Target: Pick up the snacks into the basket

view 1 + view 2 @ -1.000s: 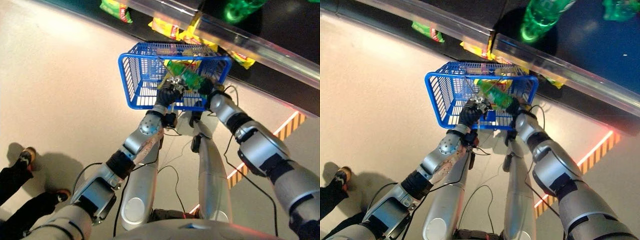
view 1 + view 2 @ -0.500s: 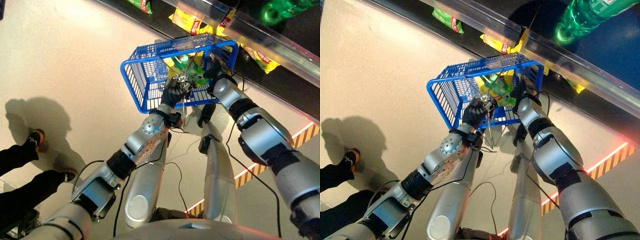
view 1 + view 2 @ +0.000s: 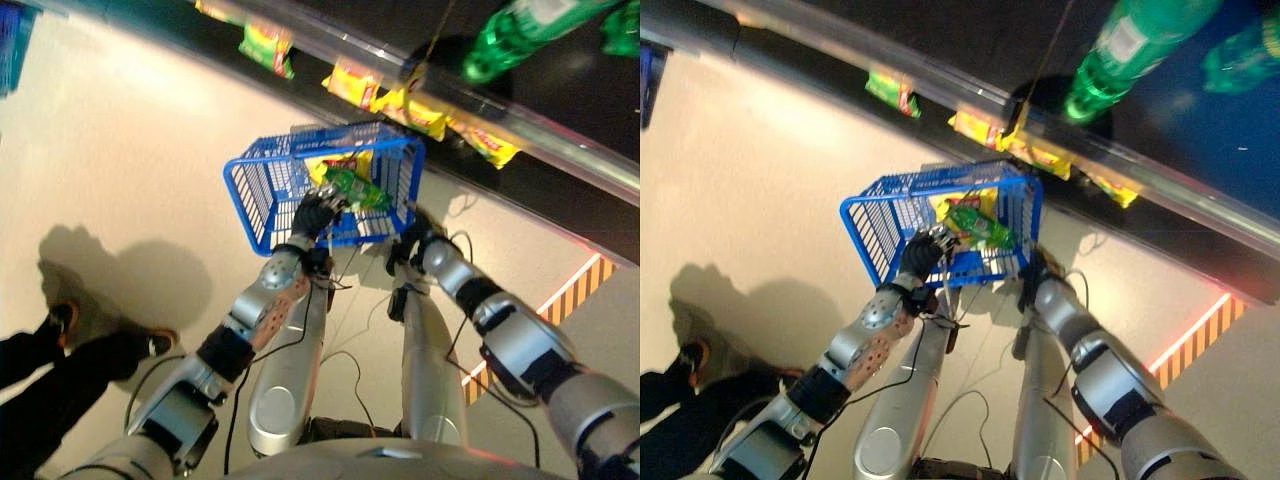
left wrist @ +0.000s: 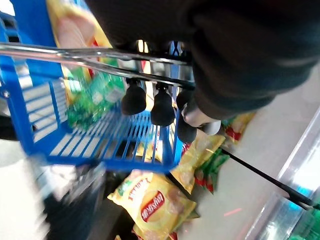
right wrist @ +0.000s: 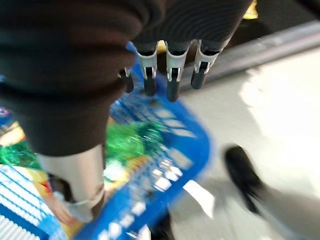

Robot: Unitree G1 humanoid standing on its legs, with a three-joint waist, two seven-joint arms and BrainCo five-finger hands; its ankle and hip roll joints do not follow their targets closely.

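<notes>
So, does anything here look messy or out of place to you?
Yes. Several yellow snack bags lie loose on the bottom shelf, outside the blue basket, which the left hand holds by its wire handle. Nothing looks broken.

Both arms are silver-grey shells broken by dark bands at the joints. The left forearm carries a round silver cap and a panel dotted with small holes. The left hand (image 3: 312, 214) and right hand (image 3: 411, 243) sit under dark ribbed covers. The fingers (image 5: 172, 75) are silver with dark rounded tips. A person at the floor's left edge wears dark trousers (image 3: 45, 395) and dark shoes (image 3: 160, 342) with orange trim.
</notes>
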